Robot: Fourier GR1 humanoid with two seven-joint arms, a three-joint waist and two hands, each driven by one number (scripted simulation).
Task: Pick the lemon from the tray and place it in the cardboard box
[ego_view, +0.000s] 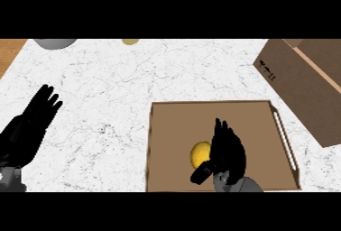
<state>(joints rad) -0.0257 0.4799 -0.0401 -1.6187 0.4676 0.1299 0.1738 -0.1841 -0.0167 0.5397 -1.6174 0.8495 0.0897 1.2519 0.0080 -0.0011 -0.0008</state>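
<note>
Fingers (45,101) of the left hand (30,128) stretch straight and relaxed toward twelve o'clock, resting over the white marbled tabletop (113,85) at about nine o'clock, holding nothing. At eleven o'clock, cut by the upper edge, sits a grey rounded object (54,43), and just toward twelve o'clock from it a small yellowish thing (131,41) too cropped to name. The brown tray (180,117) lies from centre to about five o'clock. The lemon (200,154) sits in the tray's lower middle. The right hand (226,151) is directly at the lemon's three o'clock side, touching it, fingers extended upward, thumb bent under the fruit; whether it grips the lemon cannot be told. The cardboard box (303,85) stands at two o'clock, apart from the tray.
</note>
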